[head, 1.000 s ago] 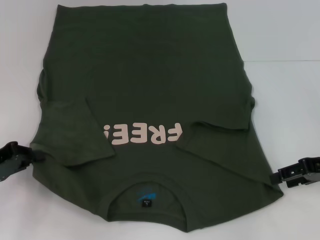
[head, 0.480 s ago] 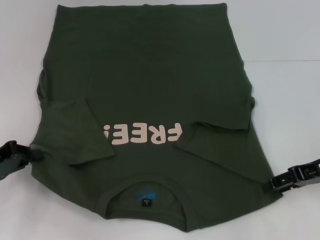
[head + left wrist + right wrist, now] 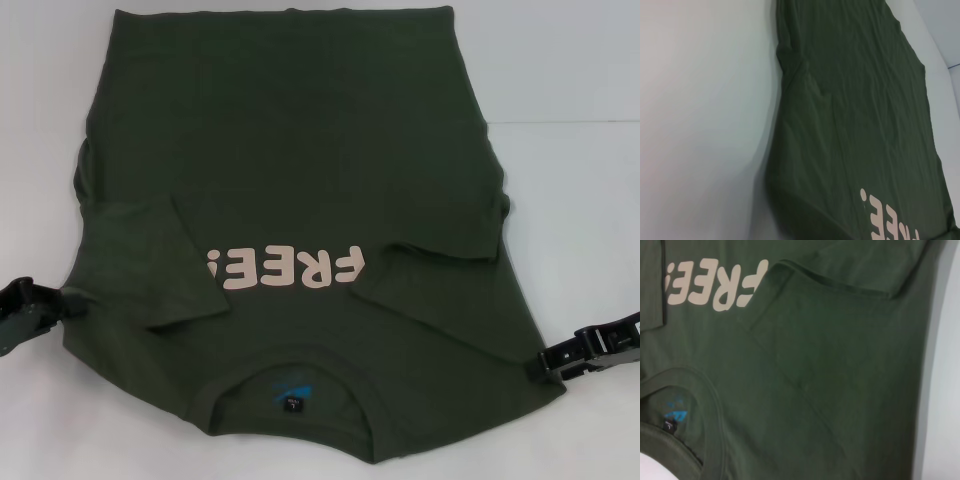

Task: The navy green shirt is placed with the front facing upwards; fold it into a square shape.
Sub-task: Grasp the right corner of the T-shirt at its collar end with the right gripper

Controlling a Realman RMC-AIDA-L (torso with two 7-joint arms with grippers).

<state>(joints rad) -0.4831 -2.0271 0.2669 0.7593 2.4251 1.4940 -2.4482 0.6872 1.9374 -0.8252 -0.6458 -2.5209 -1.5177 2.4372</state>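
The navy green shirt lies flat on the white table, front up. Its collar is nearest me and its hem is at the far side. Both short sleeves are folded inward over the chest, beside the pale pink "FREE!" print. A small blue label shows inside the neck. My left gripper sits low at the shirt's left shoulder edge. My right gripper touches the right shoulder edge. The left wrist view shows the shirt's side. In the right wrist view are the folded sleeve and the collar.
The white table shows bare on both sides of the shirt and along the front corners. A faint seam crosses the table at the right. No other objects are in view.
My right gripper has dropped lower and tilted, closing in on the right shoulder edge. My left gripper has stayed still at the left shoulder. The shirt has not moved.
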